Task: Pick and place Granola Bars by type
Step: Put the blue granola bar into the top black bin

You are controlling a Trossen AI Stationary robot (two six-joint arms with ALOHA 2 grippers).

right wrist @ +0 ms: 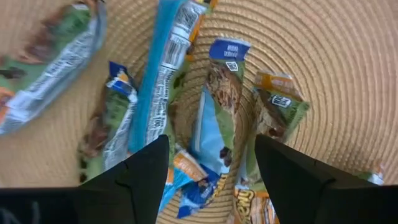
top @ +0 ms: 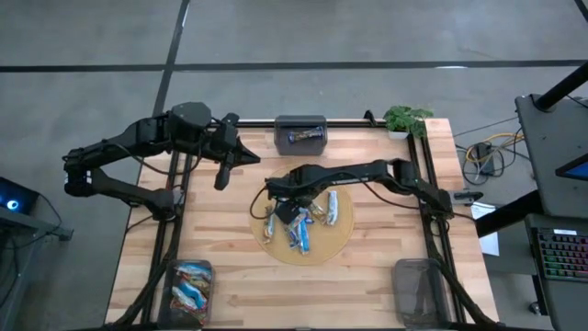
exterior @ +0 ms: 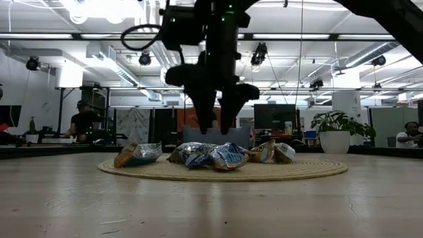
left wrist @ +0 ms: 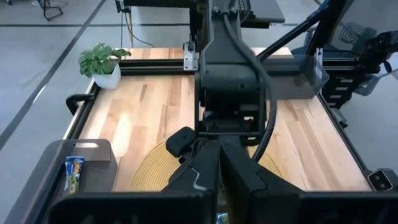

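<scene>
High view: my right gripper point(top: 287, 211) hangs over the left part of the round woven mat point(top: 340, 241), and it covers several of the granola bars point(top: 299, 235) piled there, so I cannot count them. My right wrist view shows my two dark fingers point(right wrist: 140, 180) spread apart with nothing clamped between them; a blue-wrapped bar point(right wrist: 211, 118) lies on the mat in the gap, its lower end just inside the frame's bottom edge. In the low view the fingers end just above the heap, and whether they touch a wrapper I cannot tell. More bars lie in the near-left bin point(top: 189, 287); one sits in the far bin point(top: 300, 134). The near-right bin point(top: 419, 291) is partly behind my arm frame. My left gripper point(top: 223, 171) waits shut above the table's far-left part, its tips dark against the arm.
</scene>
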